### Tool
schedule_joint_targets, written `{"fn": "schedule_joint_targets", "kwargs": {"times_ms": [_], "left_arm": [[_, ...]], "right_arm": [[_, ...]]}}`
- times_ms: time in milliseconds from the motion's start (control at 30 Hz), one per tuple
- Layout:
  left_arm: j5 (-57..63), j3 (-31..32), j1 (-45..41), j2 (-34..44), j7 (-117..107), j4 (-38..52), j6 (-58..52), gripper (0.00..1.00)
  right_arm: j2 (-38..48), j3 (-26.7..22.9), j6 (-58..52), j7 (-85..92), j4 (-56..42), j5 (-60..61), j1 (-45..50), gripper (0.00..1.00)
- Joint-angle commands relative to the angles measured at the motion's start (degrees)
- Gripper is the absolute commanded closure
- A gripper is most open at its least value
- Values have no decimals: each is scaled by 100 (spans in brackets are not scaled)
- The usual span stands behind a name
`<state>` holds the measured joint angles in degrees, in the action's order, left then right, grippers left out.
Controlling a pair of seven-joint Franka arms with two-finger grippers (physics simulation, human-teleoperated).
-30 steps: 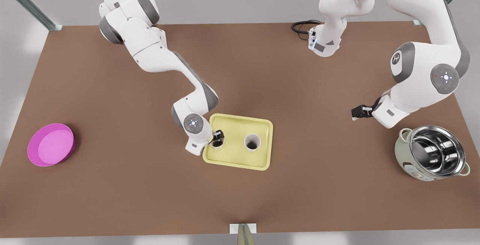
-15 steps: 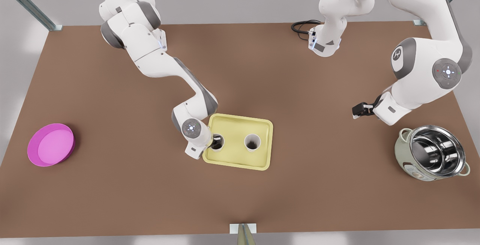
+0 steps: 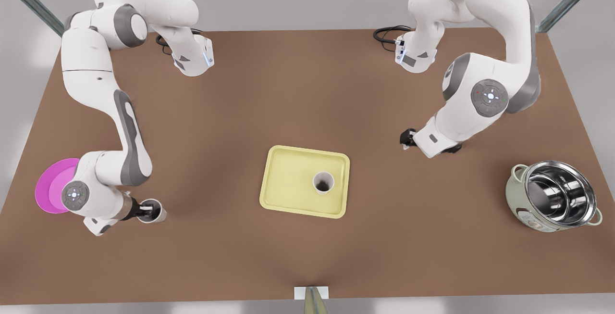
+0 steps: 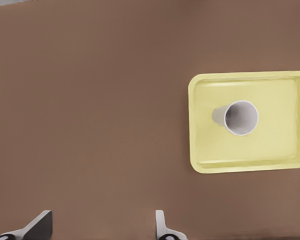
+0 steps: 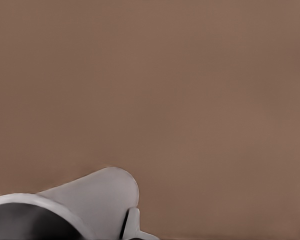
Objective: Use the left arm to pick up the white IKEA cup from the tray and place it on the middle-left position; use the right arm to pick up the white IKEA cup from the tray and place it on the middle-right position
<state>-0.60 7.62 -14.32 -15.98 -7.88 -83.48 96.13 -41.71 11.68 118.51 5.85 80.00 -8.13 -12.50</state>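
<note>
I see my right gripper (image 3: 145,211) closed on one white cup (image 3: 158,214) above brown tabletop (image 3: 307,88) near the magenta plate (image 3: 50,184), while the left gripper (image 4: 101,228), fingers spread, hangs apart from the tray (image 3: 288,198) holding the other cup (image 3: 323,182).

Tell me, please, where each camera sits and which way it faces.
Front view: overhead, looking down at the table; both arms show.
Left wrist view: on the open left claw, facing the tray and tray cup; fingertips show.
Right wrist view: on the right claw, against the held cup; one finger shows.
Shared: front and left wrist show the tray.
</note>
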Motion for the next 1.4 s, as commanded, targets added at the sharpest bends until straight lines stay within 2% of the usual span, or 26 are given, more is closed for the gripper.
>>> {"fn": "schedule_joint_targets", "kwargs": {"times_ms": [0,167,200,233,267,300,567,700,833,867,933,967,1000,1100,1133,1367], "left_arm": [[263,2,-493,-177,-2208,7,416,0],[105,11,-765,-1030,-3026,7,1400,0],[25,11,-783,-1223,-3061,7,1662,0],[43,11,-801,-1373,-3070,16,1988,0],[52,11,-845,-1540,-3088,16,2235,0],[87,2,-915,-1689,-3097,16,2428,0],[236,-6,-1223,-2225,-3404,130,3272,0],[473,-94,-1249,-2595,-3457,429,3623,0],[473,-129,-1258,-2770,-3492,429,3940,0],[473,-129,-1310,-2788,-3492,411,3940,0],[473,-129,-1407,-2779,-3492,341,3923,0],[473,-129,-1416,-2788,-3492,315,3923,0],[474,-129,-1416,-2788,-3492,297,3923,0],[473,-129,-1451,-2797,-3492,244,3923,0],[473,-129,-1451,-2797,-3492,200,3923,0],[482,-129,-1486,-3069,-3492,209,3940,0]], "right_arm": [[-101,-43,-100,3300,-2,-224,-69,99],[-232,-43,-91,3291,-11,-215,-69,96],[-250,-43,-82,3265,-11,-206,-69,80],[-268,-43,-91,3151,-11,-189,-60,28],[-268,-43,-91,3150,-11,-180,-60,6],[-268,-43,-91,3150,-11,-180,-69,2],[-22,-43,-196,3185,-11,-154,-69,0],[690,-43,-873,3036,-20,128,-60,0],[2386,220,-2437,172,-2,128,-34,0],[2554,475,-2719,-286,7,128,-34,0],[2756,449,-2754,-277,-2,128,-60,0],[2922,370,-2736,-242,15,163,-7,0],[3204,-139,-2736,-260,103,154,519,0],[3582,-711,-2675,-295,551,409,924,0],[3600,-1283,-2675,-251,552,435,1460,0],[3477,-1309,-2666,-58,472,523,1329,0]]}}
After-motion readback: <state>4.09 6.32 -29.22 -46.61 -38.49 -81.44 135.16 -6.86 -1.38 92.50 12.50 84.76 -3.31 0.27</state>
